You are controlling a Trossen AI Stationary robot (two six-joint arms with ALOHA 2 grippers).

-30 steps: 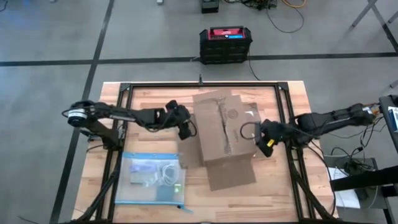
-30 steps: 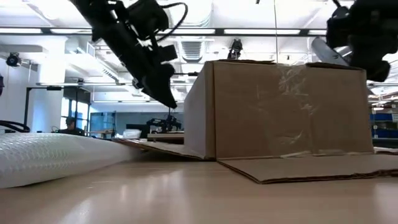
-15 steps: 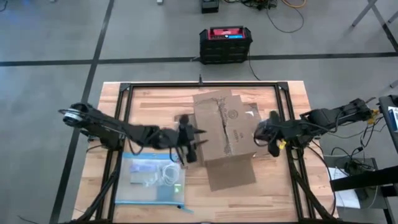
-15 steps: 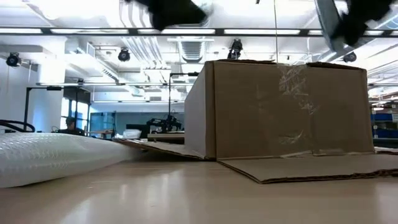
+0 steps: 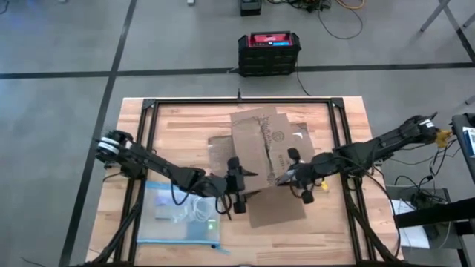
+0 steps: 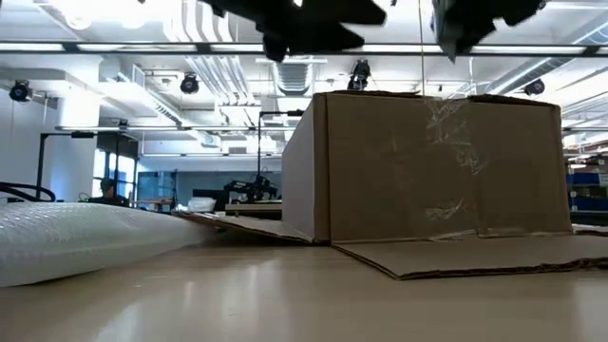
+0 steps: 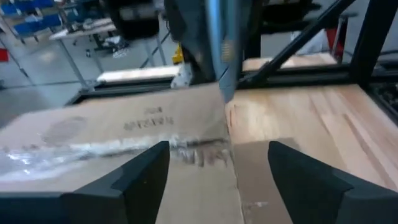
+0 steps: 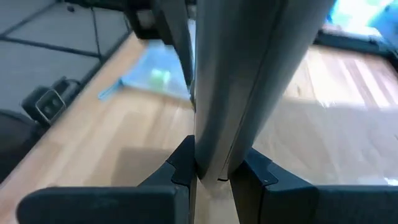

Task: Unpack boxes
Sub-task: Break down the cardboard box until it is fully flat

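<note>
box (image 5: 266, 152) mid-table; plastic bag (image 5: 182, 213) at its front left; crate (image 5: 269, 53) on floor behind table (image 5: 178, 126).

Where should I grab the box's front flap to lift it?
Take the flap by its free near edge, coming in low from the table's near side. It lies flat on the table, hinged at the box's base, so only that thin edge offers a pinch. The open left gripper, by its left corner, looks best placed; the right gripper hovers over the box's near edge.
</note>
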